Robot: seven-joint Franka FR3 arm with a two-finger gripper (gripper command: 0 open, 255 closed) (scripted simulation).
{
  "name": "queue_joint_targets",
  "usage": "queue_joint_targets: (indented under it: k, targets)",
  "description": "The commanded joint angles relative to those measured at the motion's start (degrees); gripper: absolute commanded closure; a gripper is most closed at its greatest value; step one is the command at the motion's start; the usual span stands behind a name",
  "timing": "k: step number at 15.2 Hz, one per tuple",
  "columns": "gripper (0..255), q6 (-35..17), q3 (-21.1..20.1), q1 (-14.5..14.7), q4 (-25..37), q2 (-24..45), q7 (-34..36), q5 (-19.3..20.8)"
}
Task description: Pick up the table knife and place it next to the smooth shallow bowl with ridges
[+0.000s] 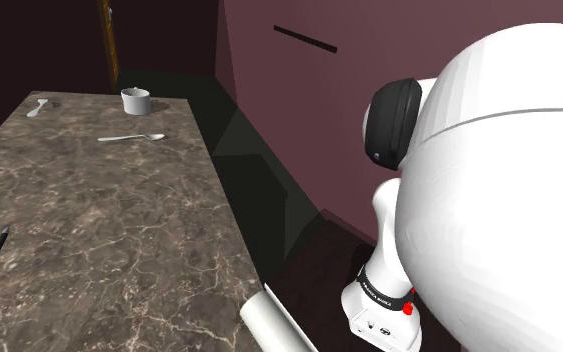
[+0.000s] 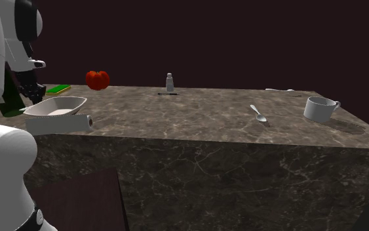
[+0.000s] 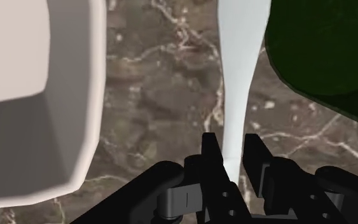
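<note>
Black fingers (image 3: 213, 151) tight around white table knife (image 3: 238, 76), white bowl (image 3: 75, 95) just beside.

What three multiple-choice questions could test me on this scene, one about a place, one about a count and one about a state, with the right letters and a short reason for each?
1. In the second exterior view, where on the counter does the white mug stand?
A. near its right end
B. near its left end
C. on the floor below it

2. In the shoulder view, how many spoons lie on the counter?
A. one
B. two
C. four

3. In the wrist view, how does the claw stand?
A. spread wide, nothing between the fingers
B. closed on the pale knife
C. closed on the mug

Answers:
1. A, since the mug stands close to the counter's right edge.
2. B, since one spoon lies near the mug and one at the far corner.
3. B, since the knife runs between the two fingers, which meet its sides.
</note>
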State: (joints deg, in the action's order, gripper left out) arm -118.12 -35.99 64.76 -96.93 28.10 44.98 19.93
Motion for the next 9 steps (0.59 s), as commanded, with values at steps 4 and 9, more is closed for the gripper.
queue_joint_targets:
  k: [4,9]
  targets:
    - [0,0.0,0.0,-0.1,-0.4,0.1,-0.2,-0.1]
    - [0,1.5,-0.4,-0.2,0.6,-0.6,-0.5,-0.6]
